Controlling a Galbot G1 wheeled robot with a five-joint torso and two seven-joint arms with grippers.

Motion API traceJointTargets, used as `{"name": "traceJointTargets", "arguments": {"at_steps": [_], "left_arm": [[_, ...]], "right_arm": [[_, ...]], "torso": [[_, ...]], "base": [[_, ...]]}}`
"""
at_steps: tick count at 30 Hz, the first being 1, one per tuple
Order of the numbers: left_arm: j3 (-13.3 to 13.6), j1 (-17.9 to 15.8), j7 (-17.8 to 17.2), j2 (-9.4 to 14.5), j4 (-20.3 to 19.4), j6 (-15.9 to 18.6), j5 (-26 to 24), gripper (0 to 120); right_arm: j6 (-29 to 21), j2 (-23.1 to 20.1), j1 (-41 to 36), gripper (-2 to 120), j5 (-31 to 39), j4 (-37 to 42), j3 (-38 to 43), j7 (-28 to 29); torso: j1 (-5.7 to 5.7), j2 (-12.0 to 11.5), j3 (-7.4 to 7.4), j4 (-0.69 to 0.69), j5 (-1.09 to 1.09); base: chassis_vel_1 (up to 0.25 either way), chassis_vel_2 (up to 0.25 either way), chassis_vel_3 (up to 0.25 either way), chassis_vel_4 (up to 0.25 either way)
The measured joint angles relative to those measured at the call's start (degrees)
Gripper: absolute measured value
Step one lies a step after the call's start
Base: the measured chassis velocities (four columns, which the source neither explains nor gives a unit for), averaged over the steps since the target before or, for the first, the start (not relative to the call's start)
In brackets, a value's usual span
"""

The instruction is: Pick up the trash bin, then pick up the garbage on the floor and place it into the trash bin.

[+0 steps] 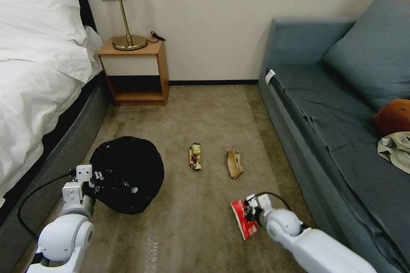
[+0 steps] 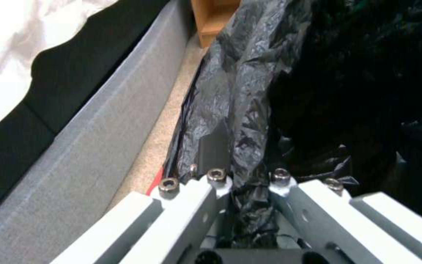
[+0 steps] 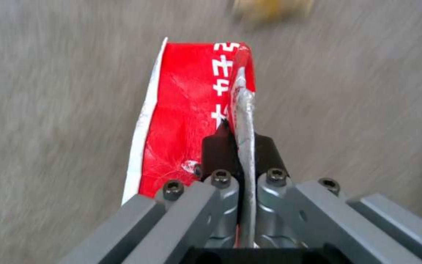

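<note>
Head camera looks down over the carpet (image 1: 205,222); wrist cameras sit close (sharing it).

— Left arm?
— Reaching forward at eleven o'clock; left gripper (image 1: 99,180) clamped on the trash bin (image 1: 128,175) rim.
— Right arm?
— Extended toward one o'clock; right gripper (image 3: 240,137) pinched tight on the red-white wrapper (image 3: 181,124).

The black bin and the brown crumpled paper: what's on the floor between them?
In the head view, a gold-brown snack wrapper lies on the carpet between the trash bin and the crumpled paper.
</note>
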Motion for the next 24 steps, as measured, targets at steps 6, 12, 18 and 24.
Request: {"name": "traceJointTargets", "arguments": {"at_steps": [6,12,18,24], "left_arm": [[0.36,-0.97,0.0,0.84,0.37,0.51,-0.18,1],[0.57,-1.97,0.05,1.41,1.07,0.71,-0.45,1],[0.96,-2.83,0.12,1.73,1.88,0.76,-0.6,1],[1.02,-3.62,0.32,2.13,2.58,0.9,-0.81,1]], "right_arm": [[-1.17,-2.61,8.5,0,3.01,4.22,-3.48,0.96],[-1.59,-5.23,16.5,0,6.74,9.25,-8.61,1.66],[-1.89,-4.61,27.66,0,11.26,11.86,-15.77,1.7],[-0.87,-0.17,37.47,0,17.13,13.38,-22.91,2.62]], "torso": [[0.0,0.0,0.0,0.01,0.0],[0.0,0.0,0.0,-0.01,0.0],[0.0,0.0,0.0,-0.01,-0.02],[0.0,0.0,0.0,0.01,-0.02]], "base": [[0.0,0.0,0.0,0.0],[0.0,0.0,0.0,0.0],[0.0,0.0,0.0,0.0],[0.0,0.0,0.0,0.0]]}}
